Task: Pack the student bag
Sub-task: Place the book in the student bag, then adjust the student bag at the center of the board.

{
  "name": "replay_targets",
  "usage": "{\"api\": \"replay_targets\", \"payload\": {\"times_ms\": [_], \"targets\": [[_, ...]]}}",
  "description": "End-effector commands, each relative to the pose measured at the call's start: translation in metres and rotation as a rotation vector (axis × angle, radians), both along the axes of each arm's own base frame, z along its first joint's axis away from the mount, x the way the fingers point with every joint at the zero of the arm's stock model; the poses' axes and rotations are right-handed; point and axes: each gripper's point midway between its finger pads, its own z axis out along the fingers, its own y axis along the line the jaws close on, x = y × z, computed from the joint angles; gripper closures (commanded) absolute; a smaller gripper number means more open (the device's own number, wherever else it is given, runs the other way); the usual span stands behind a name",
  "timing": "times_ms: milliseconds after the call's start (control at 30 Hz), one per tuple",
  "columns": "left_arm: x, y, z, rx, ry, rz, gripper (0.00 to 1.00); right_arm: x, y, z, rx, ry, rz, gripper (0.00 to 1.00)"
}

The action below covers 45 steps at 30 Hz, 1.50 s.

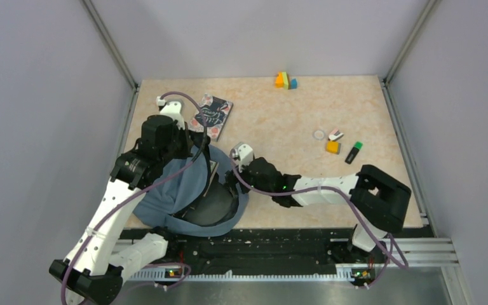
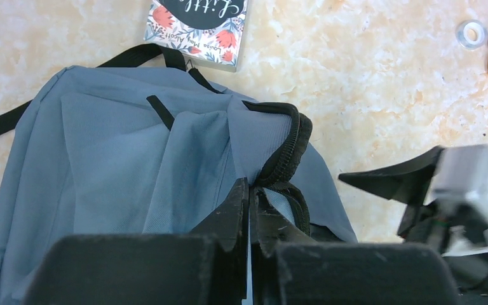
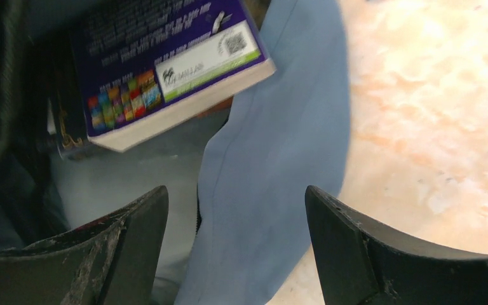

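Slip risk
Your left fingers [image 2: 232, 213] pinch student bag [image 2: 101, 165] rim, right fingers [image 3: 133, 222] spread empty; lose it, purple book [image 3: 165, 70] jams

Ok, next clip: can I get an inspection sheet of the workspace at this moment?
Surface: beige marbled table.
Job's things: student bag at near left, mouth open; purple book in the opening; floral book on the table beside the bag.
Clutter: coloured blocks at far edge; tape ring, yellow item, green marker at right.
Grippers: left gripper shut on the bag's zipper edge; right gripper open at the bag's mouth, holding nothing.
Cables: purple cable along each arm.
Surroundings: plain grey walls.
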Motion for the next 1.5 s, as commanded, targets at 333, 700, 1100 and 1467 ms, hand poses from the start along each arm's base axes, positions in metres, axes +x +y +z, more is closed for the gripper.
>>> {"api": "replay_targets", "payload": {"times_ms": [333, 700, 1100, 1467], "targets": [[0.002, 0.007, 0.029, -0.036, -0.091, 0.038, 1.00, 0.038, 0.007, -0.020, -0.187, -0.016, -0.234, 0.81], [-0.008, 0.000, 0.022, -0.057, -0.080, -0.019, 1.00, 0.077, -0.028, 0.022, 0.071, 0.125, -0.348, 1.00], [-0.013, -0.010, 0.011, -0.090, -0.056, -0.071, 1.00, 0.065, -0.035, 0.060, 0.278, 0.139, -0.249, 0.92], [-0.005, -0.049, 0.084, -0.268, -0.261, -0.234, 0.08, 0.064, -0.100, 0.130, 0.210, -0.097, -0.359, 0.19]]}}
